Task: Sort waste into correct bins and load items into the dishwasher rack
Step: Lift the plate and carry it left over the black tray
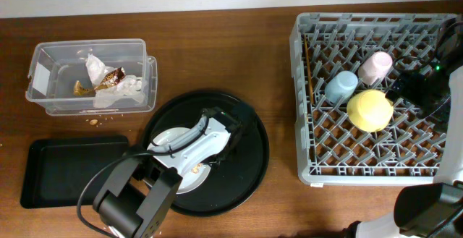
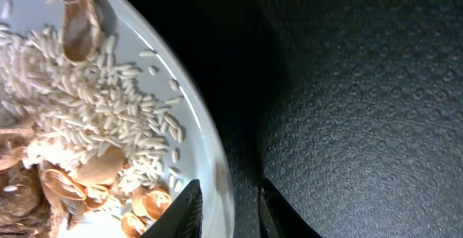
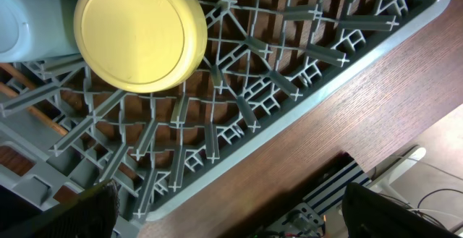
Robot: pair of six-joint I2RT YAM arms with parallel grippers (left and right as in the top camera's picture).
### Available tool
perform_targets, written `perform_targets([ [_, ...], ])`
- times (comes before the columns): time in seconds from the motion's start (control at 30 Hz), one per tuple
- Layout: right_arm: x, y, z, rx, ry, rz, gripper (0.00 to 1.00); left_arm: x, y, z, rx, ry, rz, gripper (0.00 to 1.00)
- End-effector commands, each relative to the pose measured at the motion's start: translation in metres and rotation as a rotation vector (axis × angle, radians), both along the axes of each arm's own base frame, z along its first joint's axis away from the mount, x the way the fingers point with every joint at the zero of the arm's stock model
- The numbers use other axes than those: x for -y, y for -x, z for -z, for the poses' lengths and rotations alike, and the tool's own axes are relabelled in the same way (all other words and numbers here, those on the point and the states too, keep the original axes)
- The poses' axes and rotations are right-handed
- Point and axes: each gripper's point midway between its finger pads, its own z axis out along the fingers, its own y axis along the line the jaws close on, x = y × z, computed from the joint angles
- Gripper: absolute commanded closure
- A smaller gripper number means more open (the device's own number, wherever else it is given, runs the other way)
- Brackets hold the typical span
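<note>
My left gripper (image 2: 226,198) has its jaws apart, straddling the rim of the white plate (image 2: 206,144). The plate sits on the round black tray (image 2: 362,122) with rice and shell scraps (image 2: 79,100) piled on it. I'd seat the rim deeper between the fingers before closing, then lift level so nothing spills before the shallow black bin (image 1: 65,173). My right gripper (image 3: 235,213) hangs wide apart over the rack (image 3: 304,115), near the upturned yellow bowl (image 3: 141,32)
</note>
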Motion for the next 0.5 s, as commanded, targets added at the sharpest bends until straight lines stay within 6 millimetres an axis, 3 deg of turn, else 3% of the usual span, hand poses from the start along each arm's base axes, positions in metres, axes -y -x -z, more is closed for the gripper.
perform_targets([
  [0.0,0.002,0.002,-0.002,0.005,0.006,0.015,0.01,-0.004,-0.001,0.003,0.015,-0.027,-0.016,0.81],
  [0.07,0.002,0.002,-0.002,0.004,0.006,0.015,0.01,-0.002,-0.003,0.004,0.025,-0.019,-0.023,0.87],
  [0.3,0.002,0.002,-0.002,0.005,0.006,0.015,0.01,-0.005,0.002,0.015,-0.006,-0.037,-0.027,0.89],
  [0.4,0.002,0.002,-0.002,0.005,0.006,0.015,0.01,-0.006,0.003,0.015,-0.009,-0.039,-0.027,0.99],
  [0.47,0.002,0.002,-0.002,0.005,0.006,0.015,0.01,-0.009,0.005,0.013,-0.017,-0.057,-0.025,0.99],
])
